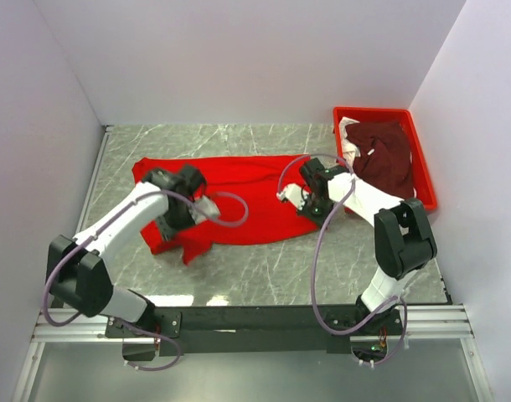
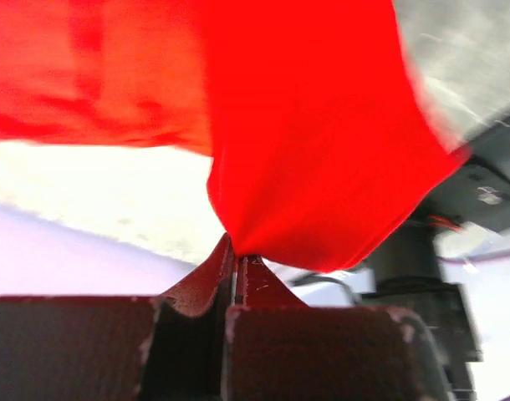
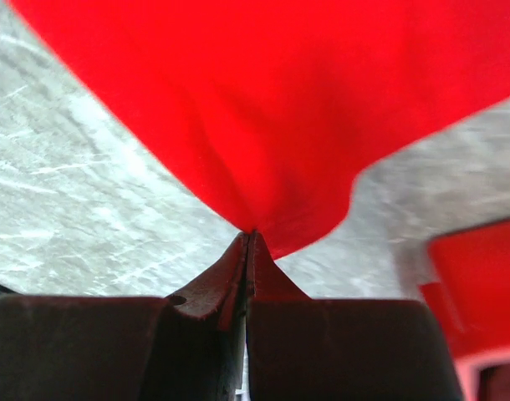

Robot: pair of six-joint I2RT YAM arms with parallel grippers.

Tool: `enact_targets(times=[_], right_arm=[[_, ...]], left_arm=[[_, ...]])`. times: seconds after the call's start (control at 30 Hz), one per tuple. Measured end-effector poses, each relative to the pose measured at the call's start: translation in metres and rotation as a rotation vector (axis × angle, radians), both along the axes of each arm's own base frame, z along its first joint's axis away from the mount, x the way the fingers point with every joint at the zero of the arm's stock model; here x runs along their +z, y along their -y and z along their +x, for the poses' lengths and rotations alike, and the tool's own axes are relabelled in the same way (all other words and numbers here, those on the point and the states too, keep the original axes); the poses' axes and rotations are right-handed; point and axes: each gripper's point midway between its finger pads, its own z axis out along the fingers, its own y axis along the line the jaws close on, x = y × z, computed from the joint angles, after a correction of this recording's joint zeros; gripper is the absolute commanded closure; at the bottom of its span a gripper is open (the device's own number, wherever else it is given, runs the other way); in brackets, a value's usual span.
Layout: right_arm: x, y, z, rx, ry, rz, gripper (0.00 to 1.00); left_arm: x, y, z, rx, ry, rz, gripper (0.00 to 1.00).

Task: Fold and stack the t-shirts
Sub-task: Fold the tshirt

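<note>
**A:** From above, where is the red t-shirt [image 1: 239,197]?

**B:** It is spread across the marbled table [image 1: 264,268], between the two arms. The left gripper [image 1: 212,209] is on its near left part and the right gripper [image 1: 286,198] is at its right edge. The near left corner of the shirt is rumpled.

**A:** And the other one?

**B:** The maroon t-shirt [image 1: 385,155] lies bunched in the red tray [image 1: 423,180] at the far right. Some white fabric [image 1: 349,134] shows at its left side.

**A:** What does the left wrist camera show?

**B:** The jaws are clamped together on a pinch of the red t-shirt. The cloth fans out from the tips and fills the upper part of the view. The picture is blurred.

**A:** And the right wrist?

**B:** Much the same. The jaws are pressed closed on a fold of the red t-shirt, which is drawn to a point at the tips. Grey table shows on both sides, and a corner of the tray shows at the lower right.
</note>
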Motion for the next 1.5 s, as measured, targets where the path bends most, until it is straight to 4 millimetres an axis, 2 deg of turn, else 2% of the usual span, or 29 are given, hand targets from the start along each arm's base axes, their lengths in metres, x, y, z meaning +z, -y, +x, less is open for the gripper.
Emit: enact_targets(times=[0.13,0.23,0.4,0.67,0.83,1.1,1.5], right_arm=[[0.017,-0.002,0.024,-0.009,0.046,0.02,1.0],[0.027,-0.005,0.046,-0.018,0.082,0.032,1.0],[0.028,-0.008,0.067,-0.017,0.08,0.025,1.0],[0.028,-0.006,0.102,-0.027,0.089,0.012,1.0],[0.028,-0.001,0.118,-0.034,0.094,0.006,1.0],[0.023,0.004,0.132,-0.045,0.088,0.002,1.0],[0.01,0.003,0.157,-0.046,0.094,-0.003,1.0]], left_arm=[[0.024,-0.013,0.043,0.006,0.081,-0.003,0.99],[0.034,-0.023,0.07,0.0,0.114,0.002,0.99],[0.038,-0.037,0.11,-0.027,0.128,0.034,0.99],[0.04,-0.038,0.172,-0.126,0.176,0.063,0.99],[0.035,-0.035,0.198,-0.186,0.19,0.075,0.99],[0.026,-0.031,0.233,-0.272,0.209,0.097,0.99],[0.024,-0.042,0.263,-0.279,0.234,0.13,0.99]])
